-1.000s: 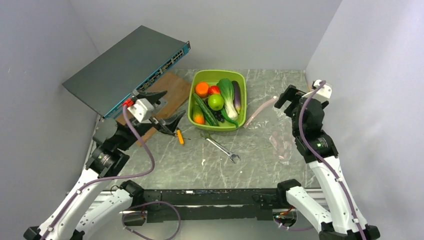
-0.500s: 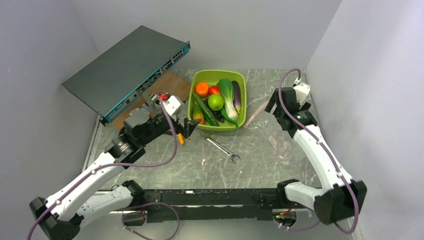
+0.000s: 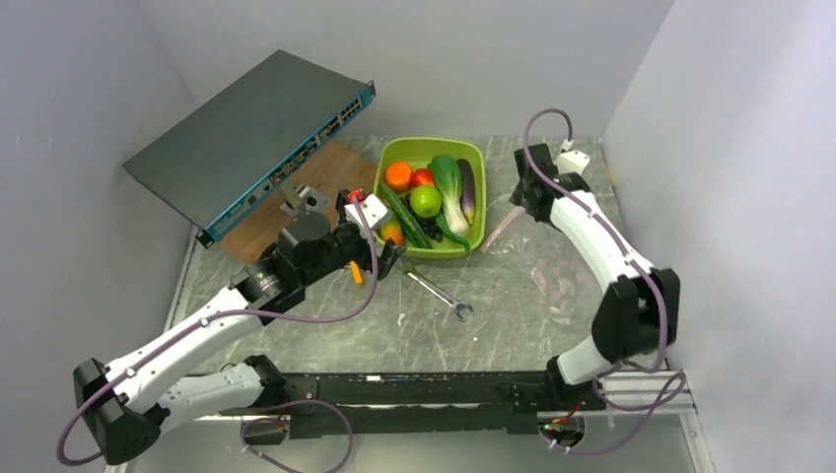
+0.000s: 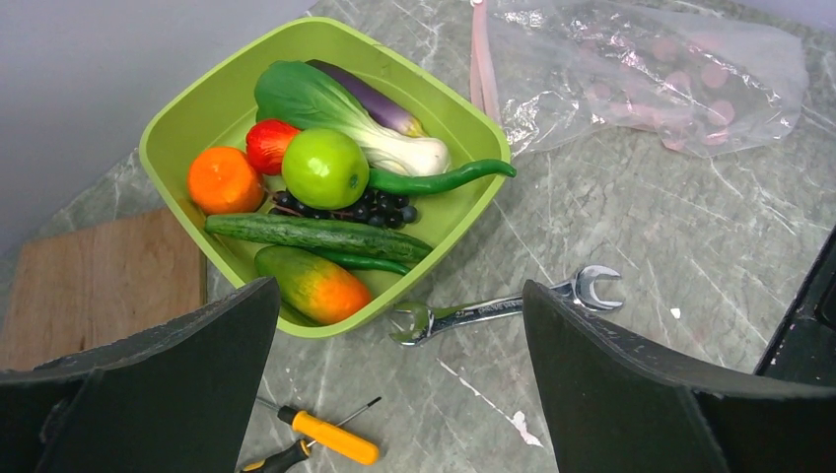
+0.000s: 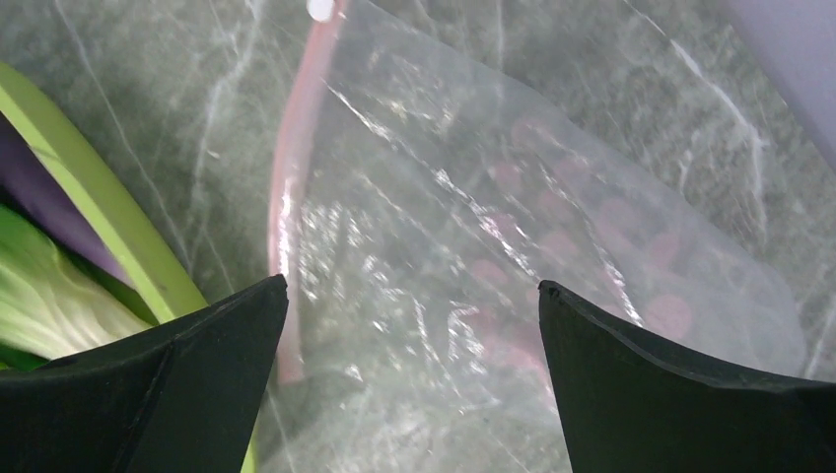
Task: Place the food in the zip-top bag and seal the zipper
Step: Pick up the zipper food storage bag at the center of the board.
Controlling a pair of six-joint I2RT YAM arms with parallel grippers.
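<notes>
The tub (image 4: 202, 110) is loud lime green, and what's inside is basically a colour chart. The orange (image 4: 225, 180) is bright orange, the tomato (image 4: 270, 144) is red and the round fruit (image 4: 324, 168) is glossy apple green. The grapes (image 4: 345, 209) are near-black purple, the cucumber (image 4: 315, 235) dark green and the eggplant (image 4: 370, 94) purple. The bok choy (image 4: 325, 103) goes from deep green leaves to a white stalk.

Right of the tub, the zip-top bag (image 4: 651, 79) is clear with pale pink dots, and its zipper (image 4: 481, 59) is a pale pink strip. The table (image 4: 690, 246) is grey-green marble with white veins.

Also around:
- a silver wrench (image 4: 503, 308)
- a screwdriver (image 4: 330, 439) with an orange handle
- a brown wooden board (image 4: 99, 276) on the left
- a dark grey switch box (image 3: 246, 128) with a teal front, far left
</notes>
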